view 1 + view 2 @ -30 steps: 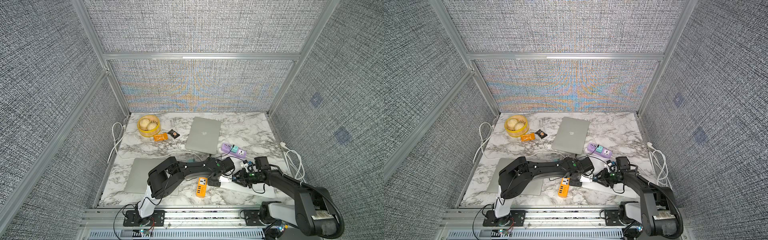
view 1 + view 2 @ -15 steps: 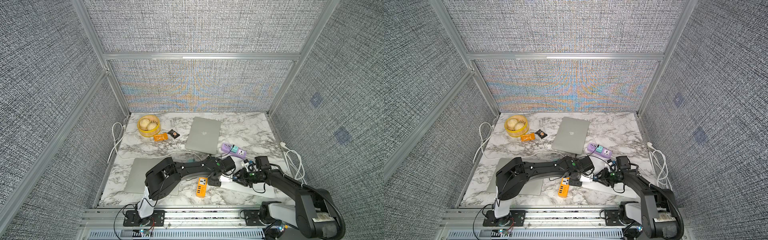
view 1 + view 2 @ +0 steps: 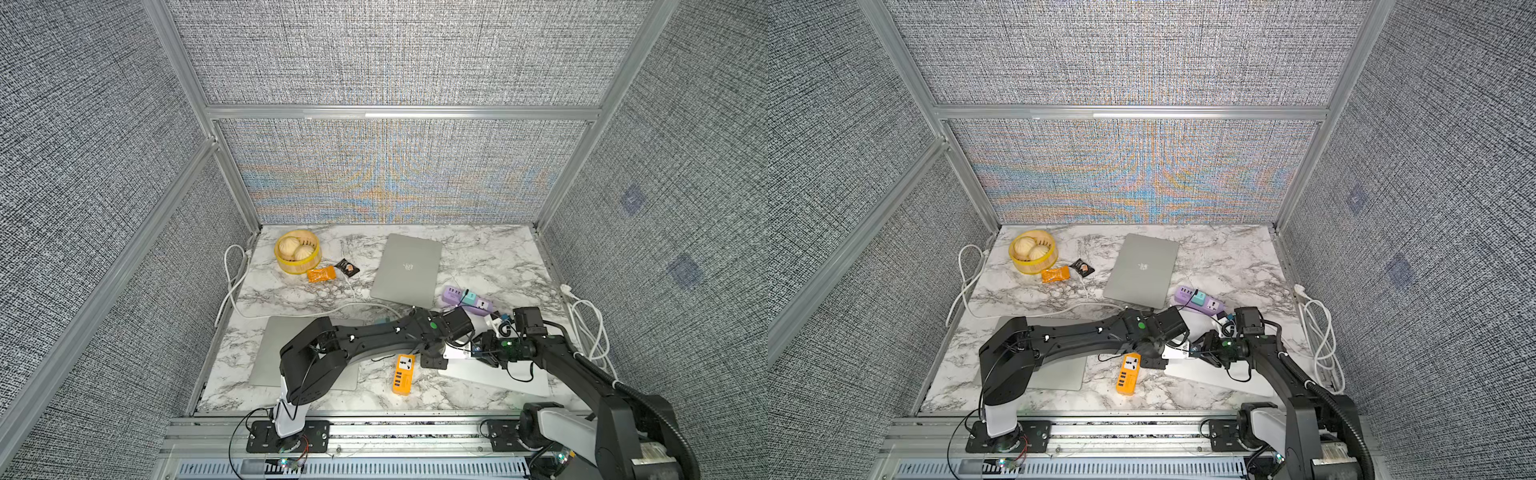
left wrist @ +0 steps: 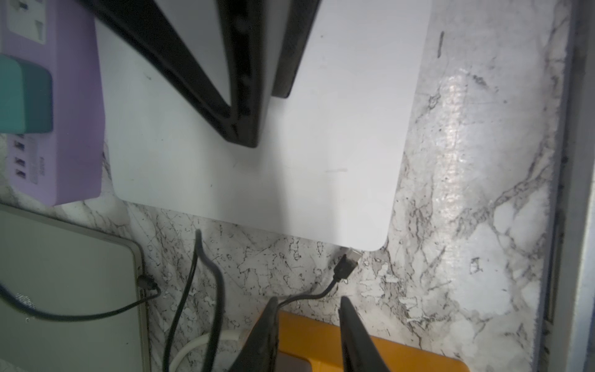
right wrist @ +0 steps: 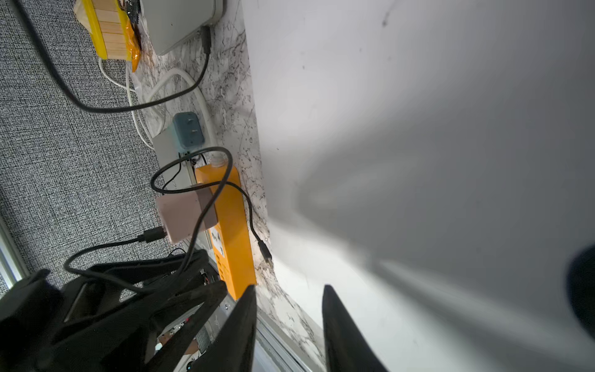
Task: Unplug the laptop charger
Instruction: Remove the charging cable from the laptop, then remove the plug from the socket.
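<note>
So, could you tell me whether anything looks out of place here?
Yes: the black plug lies loose on the marble just off the white laptop's corner and is in no port. Its cable trails back towards the orange power strip.
</note>
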`<state>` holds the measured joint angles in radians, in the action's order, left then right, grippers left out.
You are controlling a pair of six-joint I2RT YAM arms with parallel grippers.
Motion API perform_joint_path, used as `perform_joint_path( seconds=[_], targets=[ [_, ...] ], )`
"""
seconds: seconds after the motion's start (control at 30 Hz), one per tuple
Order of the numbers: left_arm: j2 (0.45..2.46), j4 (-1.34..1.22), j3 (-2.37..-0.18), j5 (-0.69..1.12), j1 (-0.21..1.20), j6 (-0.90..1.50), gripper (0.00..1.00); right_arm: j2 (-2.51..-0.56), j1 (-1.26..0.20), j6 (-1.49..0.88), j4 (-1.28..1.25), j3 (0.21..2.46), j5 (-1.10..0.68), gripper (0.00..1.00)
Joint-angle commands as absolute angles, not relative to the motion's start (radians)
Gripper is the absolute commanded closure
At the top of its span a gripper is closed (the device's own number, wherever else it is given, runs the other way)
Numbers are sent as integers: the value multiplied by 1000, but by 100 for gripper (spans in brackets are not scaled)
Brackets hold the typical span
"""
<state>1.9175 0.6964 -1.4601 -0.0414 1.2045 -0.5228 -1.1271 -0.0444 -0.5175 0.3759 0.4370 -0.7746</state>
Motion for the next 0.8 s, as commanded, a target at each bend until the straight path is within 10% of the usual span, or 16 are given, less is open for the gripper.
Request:
perform_joint_path(
  seconds=[0.0,0.77],
  targets=[
    [1891,674,-1466,-15,1206,-504,66,-1112,-44,-491,428,457,-753,62],
    [1703,518,-1359,-47,1209,-333,57,-1023,-92,-428,429,520,-664,58]
  ],
)
